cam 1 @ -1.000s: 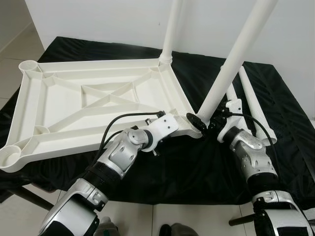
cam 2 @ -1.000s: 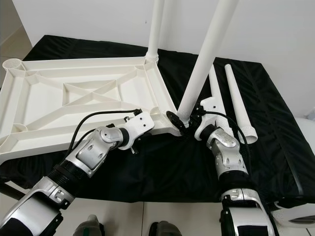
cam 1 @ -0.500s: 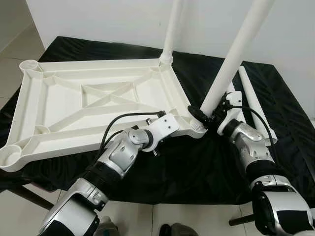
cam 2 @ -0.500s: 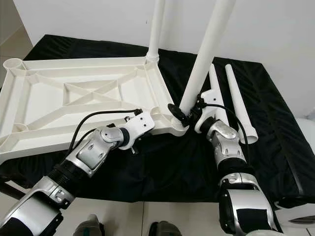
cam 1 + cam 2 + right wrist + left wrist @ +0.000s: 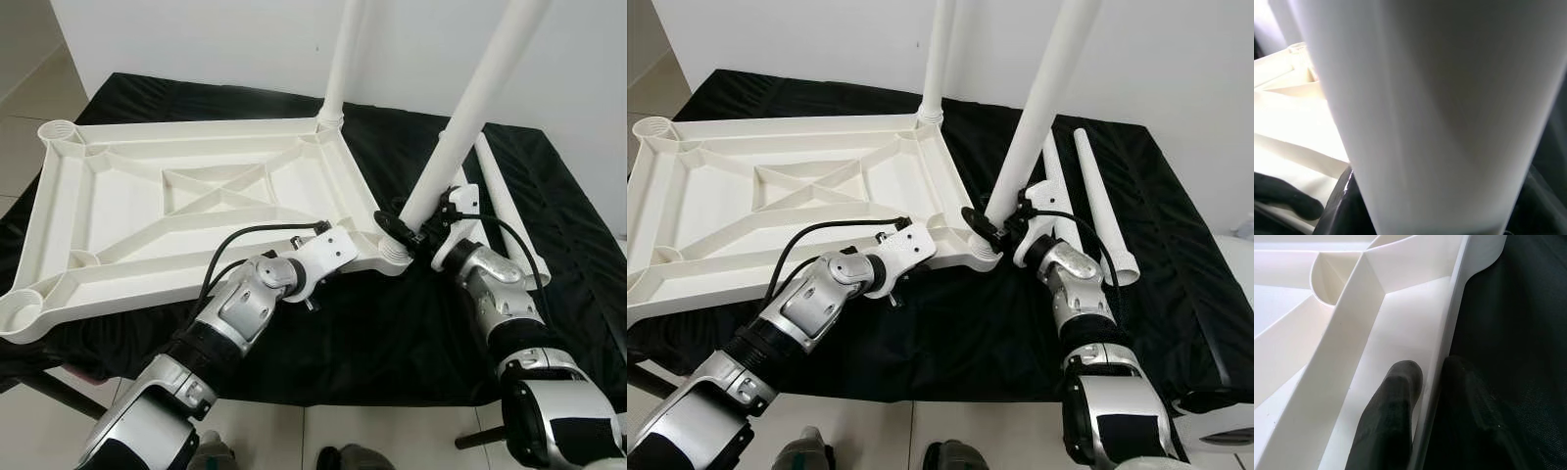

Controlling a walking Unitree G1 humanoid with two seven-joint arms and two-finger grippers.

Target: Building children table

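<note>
On the counter point(image 5: 392, 323), which is draped in a black cloth, a white plastic tabletop point(image 5: 186, 211) lies upside down, its ribbed underside facing up. It occupies the robot's left and centre of the surface. Round leg sockets sit at its corners.

One white leg point(image 5: 340, 69) stands upright in the far corner socket on the robot's right side of the panel. A second leg point(image 5: 468, 113) rises from the near right corner socket point(image 5: 395, 257), tilted away toward the robot's right rather than plumb; its lower end meets the socket. Two further loose legs point(image 5: 1095, 201) lie side by side on the cloth beyond the right arm, near the right edge of the counter.

The left gripper point(image 5: 1422, 396) is at the near long edge of the tabletop, close to the near right corner. In the left wrist view its two black fingers straddle the rim wall, one inside the panel and one outside on the cloth side, pinching that rim.

The right gripper point(image 5: 404, 231) is at the base of the tilted leg, just above the socket. Black fingers point(image 5: 978, 221) lie against the leg's lower end on either side, clamped around it. The right wrist view shows the leg at very close range, blurred, with the tabletop behind.
</note>
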